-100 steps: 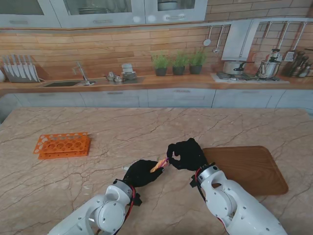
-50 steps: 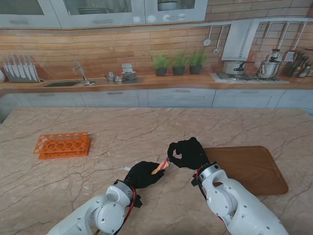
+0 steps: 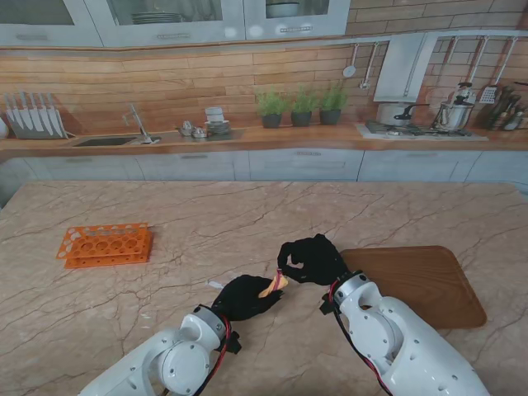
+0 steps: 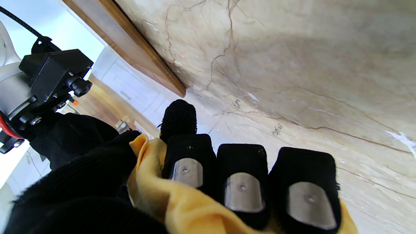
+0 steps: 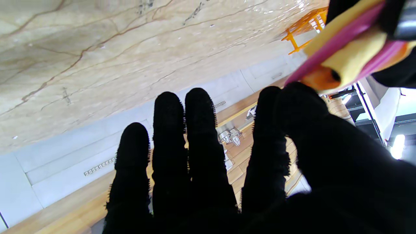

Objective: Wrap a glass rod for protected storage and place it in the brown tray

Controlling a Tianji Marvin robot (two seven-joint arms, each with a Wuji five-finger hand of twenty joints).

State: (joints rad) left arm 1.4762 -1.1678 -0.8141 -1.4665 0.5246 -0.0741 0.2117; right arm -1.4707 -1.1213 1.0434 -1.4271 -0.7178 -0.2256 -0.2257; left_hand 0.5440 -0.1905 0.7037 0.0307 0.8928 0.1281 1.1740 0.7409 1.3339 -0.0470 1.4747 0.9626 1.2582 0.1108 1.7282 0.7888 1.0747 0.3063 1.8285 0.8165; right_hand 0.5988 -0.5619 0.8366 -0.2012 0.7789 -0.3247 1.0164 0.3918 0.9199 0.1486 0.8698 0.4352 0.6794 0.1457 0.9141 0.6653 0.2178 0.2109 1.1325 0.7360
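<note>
Left black-gloved hand (image 3: 245,297) is clamped around the yellow cloth roll with a pink strip (image 5: 344,55), glass rod presumably inside, not visible. The roll is held above the beige marble table (image 3: 247,223), near me, left of the brown wooden tray (image 3: 429,285). Right black-gloved hand (image 3: 312,261) touches the roll's far end with thumb and forefinger; other fingers (image 5: 169,136) are straight and apart; whether it actually pinches, cannot tell. To do well: keep the left hand's grip firm, tuck the loose end tight, avoid bending the rod. Orange plastic tube rack (image 3: 105,244) sits well apart on the left. No readable labels or writing.
</note>
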